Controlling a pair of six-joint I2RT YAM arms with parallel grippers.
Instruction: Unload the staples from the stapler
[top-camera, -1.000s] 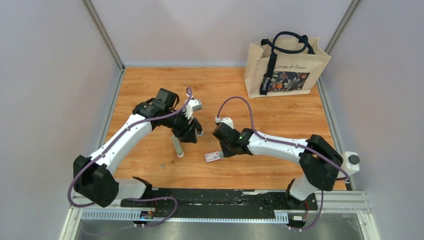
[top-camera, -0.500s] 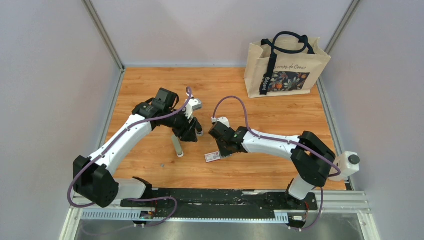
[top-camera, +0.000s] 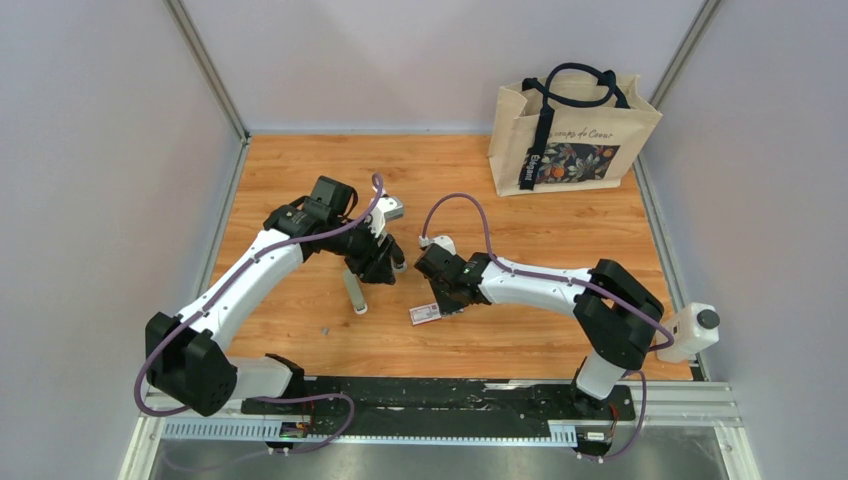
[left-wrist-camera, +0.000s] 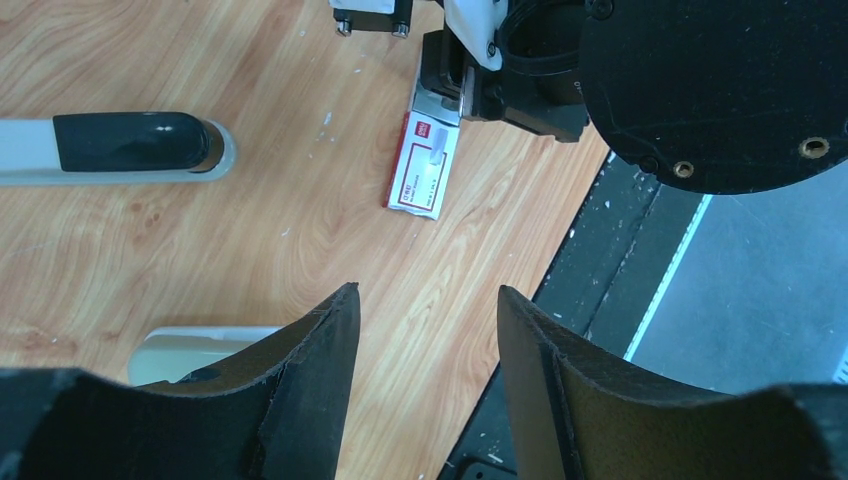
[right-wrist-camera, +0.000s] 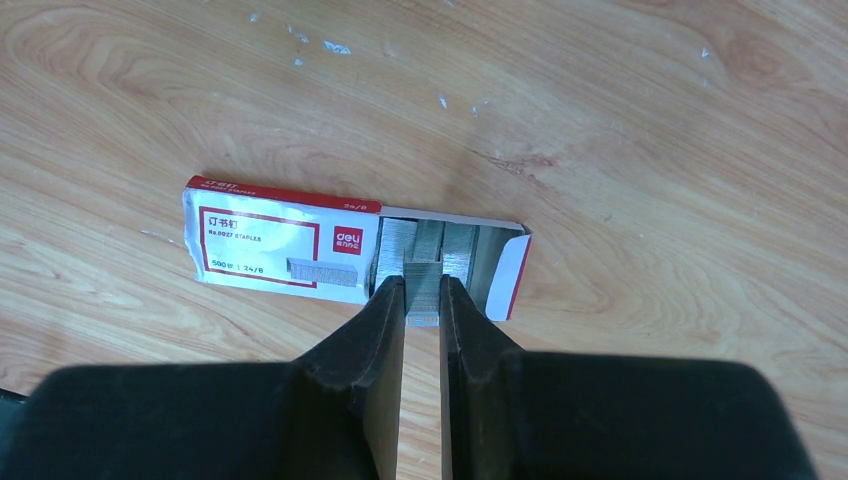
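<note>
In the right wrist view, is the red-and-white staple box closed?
No, the box has its end open, and silvery staple strips show inside it.

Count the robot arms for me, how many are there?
2. The left arm stretches over the table's left side; the right arm reaches in from the right, its fingers pinching staples at the red-and-white box. None look hidden.

The middle of the table (top-camera: 290, 170) is crowded, the right gripper (right-wrist-camera: 422, 288), nipped on staples (right-wrist-camera: 422, 305), sitting over the open end of the box (top-camera: 426, 313) close beside the left gripper (left-wrist-camera: 425, 300), with a pale bar (top-camera: 354, 292) lying just beside that one, and the bag (top-camera: 572, 128) fills the far right corner, leaving open wood far left and near right
</note>
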